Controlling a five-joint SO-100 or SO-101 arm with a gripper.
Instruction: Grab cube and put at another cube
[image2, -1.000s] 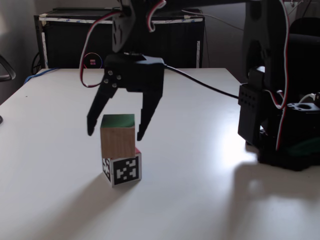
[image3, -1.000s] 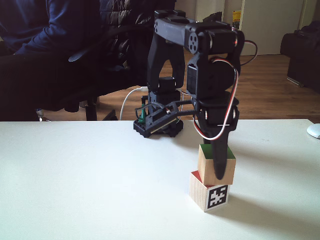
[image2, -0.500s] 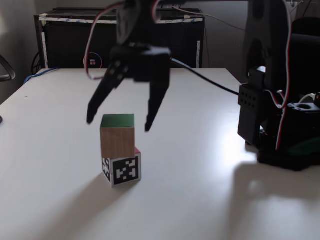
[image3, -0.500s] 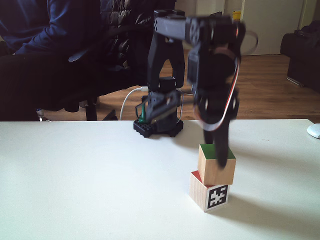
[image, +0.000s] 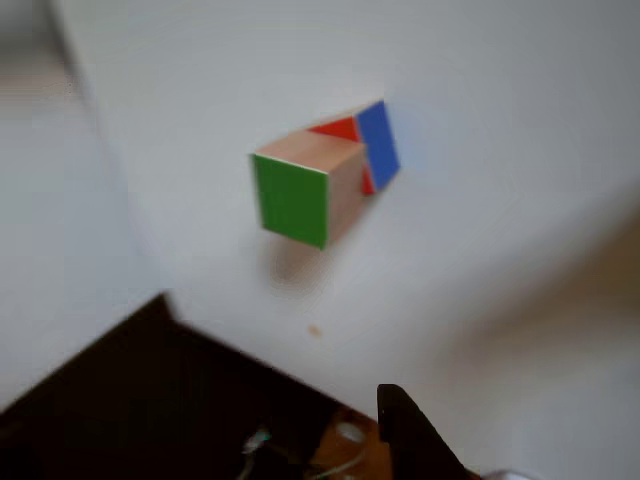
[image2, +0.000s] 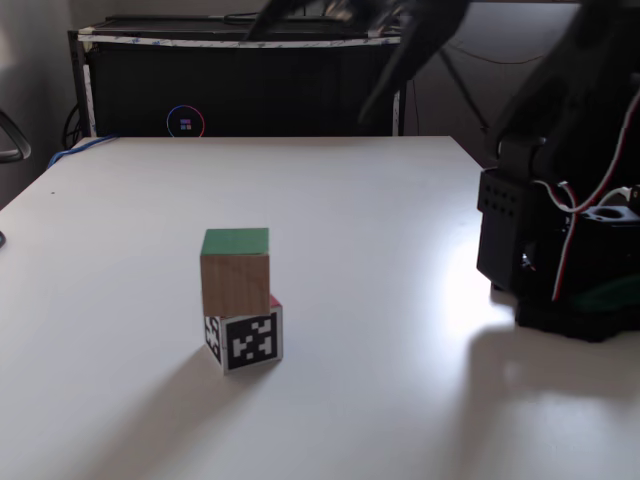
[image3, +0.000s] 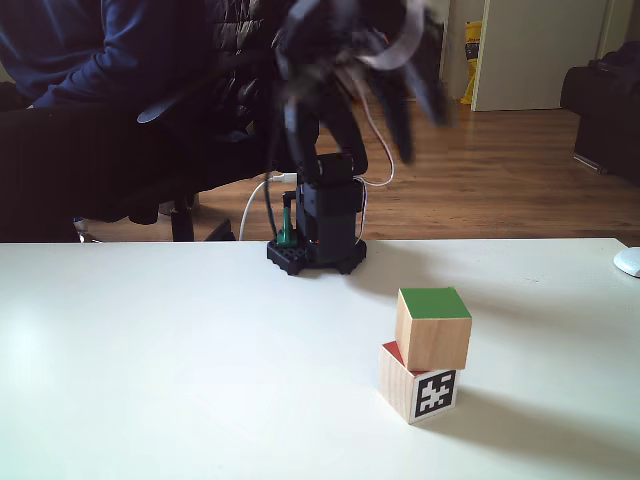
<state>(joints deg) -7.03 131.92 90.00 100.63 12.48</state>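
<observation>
On the white table (image3: 150, 380), the green-topped cube (image3: 433, 328) sits stacked on another cube (image3: 419, 385); behind them, wooden floor (image3: 540, 180); the blurred gripper (image2: 325, 50) is raised, fingers apart

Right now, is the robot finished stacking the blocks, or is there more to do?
It looks finished. The green-topped cube sits on the cube with the red face, a little off-centre and turned, with nothing touching it. The gripper is up high and away from the stack, blurred, its fingers spread and holding nothing. Nothing seems left except the arm going to rest.
</observation>
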